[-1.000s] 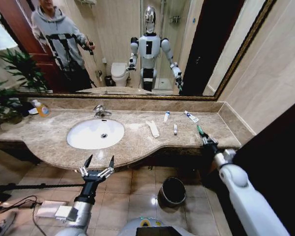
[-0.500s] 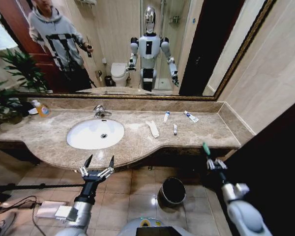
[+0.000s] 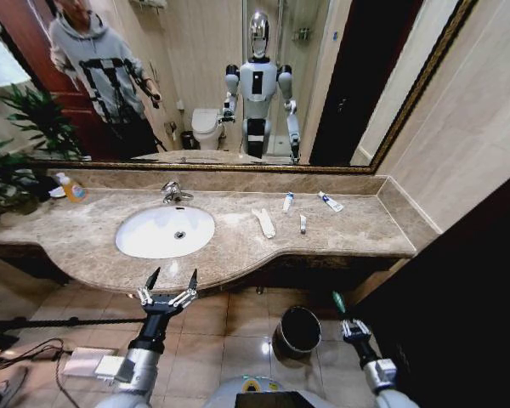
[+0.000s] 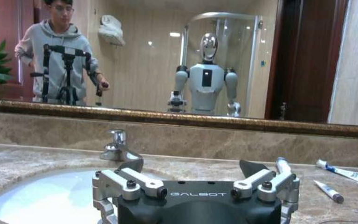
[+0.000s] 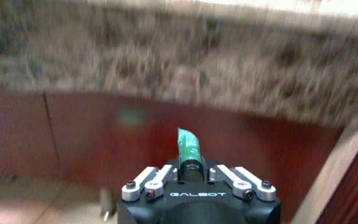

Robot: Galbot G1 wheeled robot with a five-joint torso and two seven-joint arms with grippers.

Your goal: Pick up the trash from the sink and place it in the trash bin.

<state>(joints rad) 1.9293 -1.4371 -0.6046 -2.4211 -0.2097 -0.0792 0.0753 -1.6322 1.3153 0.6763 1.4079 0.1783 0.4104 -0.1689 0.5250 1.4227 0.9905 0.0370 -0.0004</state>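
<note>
On the counter (image 3: 340,242), right of the sink (image 3: 165,230), lie the remaining wrapper (image 3: 263,223) and tubes (image 3: 330,201). The trash bin (image 3: 298,330) stands on the floor just left of the right end effector (image 3: 350,324), which is clamped on a green stick (image 3: 338,302) pointing up and away. The left end effector (image 3: 168,287) hovers apart-fingered near the sink.

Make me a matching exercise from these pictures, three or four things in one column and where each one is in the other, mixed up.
Things:
1. green stick
2. trash bin
3. long white wrapper
4. left gripper

Places:
A. on the floor below the counter
B. on the counter beside the sink
C. held in the right gripper
D. open, in front of the counter edge

Pairs: 1-C, 2-A, 3-B, 4-D
</note>
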